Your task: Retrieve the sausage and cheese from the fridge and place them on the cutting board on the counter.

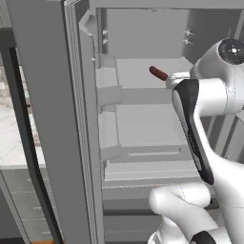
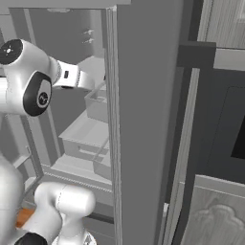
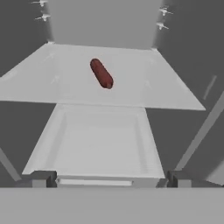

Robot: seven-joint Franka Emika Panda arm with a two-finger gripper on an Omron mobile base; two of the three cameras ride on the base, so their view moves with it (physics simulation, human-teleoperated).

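Fridge (image 1: pixel 57 119) is open, and the sausage (image 3: pixel 101 73) lies alone on a shelf (image 3: pixel 144 83), upper middle of the hand view. Below it sits a bare tray (image 3: pixel 98 148). Gripper (image 3: pixel 105 178) is spread wide, holding nothing, well short of the sausage.

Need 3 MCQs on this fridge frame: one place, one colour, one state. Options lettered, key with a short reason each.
1. Where does the sausage lie?
A. on an upper shelf inside the fridge
B. in a door bin
C. on the bottom drawer front

2. What colour is the sausage?
A. yellow-orange
B. dark reddish-brown
C. green

3. How does the gripper stand?
A. shut on the sausage
B. shut on nothing
C. open, short of the sausage

Key:
1 A: the hand view shows it on the flat shelf above a lower tray.
2 B: it reads dark red-brown in the left base view and the hand view.
3 C: the two fingertips stand wide apart at the bottom of the hand view, with the sausage farther back on the shelf.
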